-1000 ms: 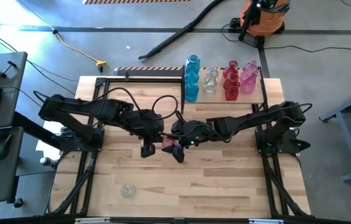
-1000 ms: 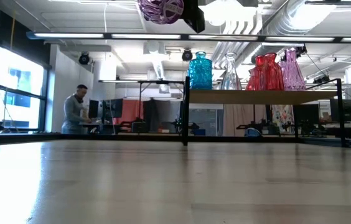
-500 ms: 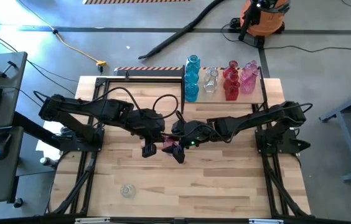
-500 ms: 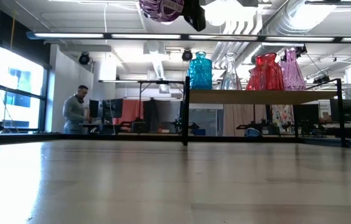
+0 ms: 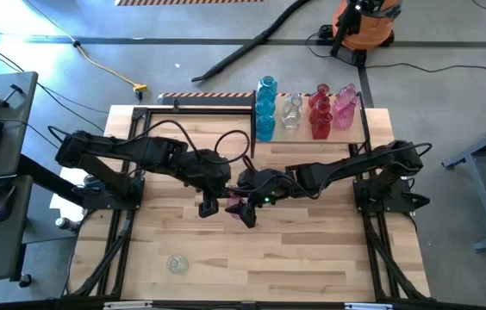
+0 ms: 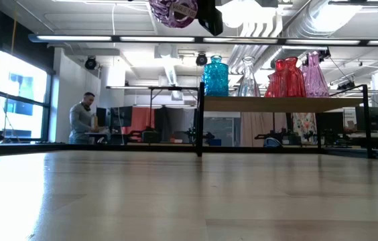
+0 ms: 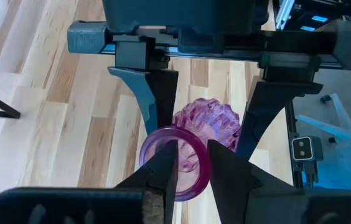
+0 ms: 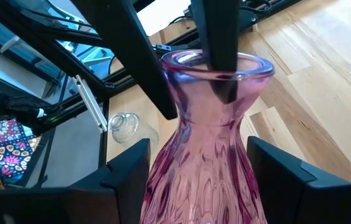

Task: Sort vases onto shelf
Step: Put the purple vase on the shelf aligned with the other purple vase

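Above the middle of the plywood table, both arms meet over one pink vase, held well clear of the surface. Handover in progress, by my reading. The right gripper has its fingers either side of the vase's ribbed body and appears clamped on it. The left gripper straddles the rim, one finger inside the mouth and one outside; whether it presses the glass or has let go, I cannot tell. Passing the vase across makes sense: the shelf stands at the far edge on the right arm's side.

Shelf holds blue, clear, red and pink vases in rows, upright, sorted by colour.

One clear vase lies near the table's front-left corner, not yet sorted.

Room beyond: an orange shop vacuum on the floor, and a person at a far desk.
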### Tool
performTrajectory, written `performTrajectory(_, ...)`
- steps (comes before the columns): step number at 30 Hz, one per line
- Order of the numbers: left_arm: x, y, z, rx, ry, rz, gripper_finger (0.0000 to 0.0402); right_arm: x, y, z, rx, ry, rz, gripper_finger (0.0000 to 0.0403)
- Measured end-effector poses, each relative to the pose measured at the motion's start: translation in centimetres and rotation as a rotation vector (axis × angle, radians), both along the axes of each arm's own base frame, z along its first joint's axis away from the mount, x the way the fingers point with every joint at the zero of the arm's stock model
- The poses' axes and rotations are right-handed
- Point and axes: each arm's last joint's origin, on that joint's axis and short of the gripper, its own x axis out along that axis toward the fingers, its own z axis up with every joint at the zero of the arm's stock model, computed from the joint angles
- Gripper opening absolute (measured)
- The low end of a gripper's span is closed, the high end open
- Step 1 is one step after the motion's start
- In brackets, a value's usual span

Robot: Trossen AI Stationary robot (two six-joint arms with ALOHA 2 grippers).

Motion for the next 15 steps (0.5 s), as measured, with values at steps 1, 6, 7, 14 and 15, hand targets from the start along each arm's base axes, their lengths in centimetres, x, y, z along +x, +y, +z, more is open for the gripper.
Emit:
performTrajectory(1,0.0,0.0,0.0,-0.001,0.001,0.001,0.0078,0.0,0.0,0.0,0.000,-0.001,0.000,0.0218)
performTrajectory(6,-0.1,0.0,0.0,-0.005,0.007,-0.004,0.0087,0.0,0.0,0.0,-0.001,0.001,-0.001,0.0218)
performTrajectory(7,-0.1,0.0,0.0,-0.005,0.008,-0.005,0.0087,0.0,0.0,0.0,-0.001,0.000,-0.001,0.0218)
performTrajectory(14,-1.1,0.4,1.3,-0.014,-0.019,-0.001,0.0088,0.0,0.0,0.0,0.004,0.006,-0.008,0.0218)
performTrajectory(15,-1.3,0.5,1.8,-0.018,-0.036,0.002,0.0088,0.0,0.0,0.0,0.003,0.006,-0.009,0.0218)
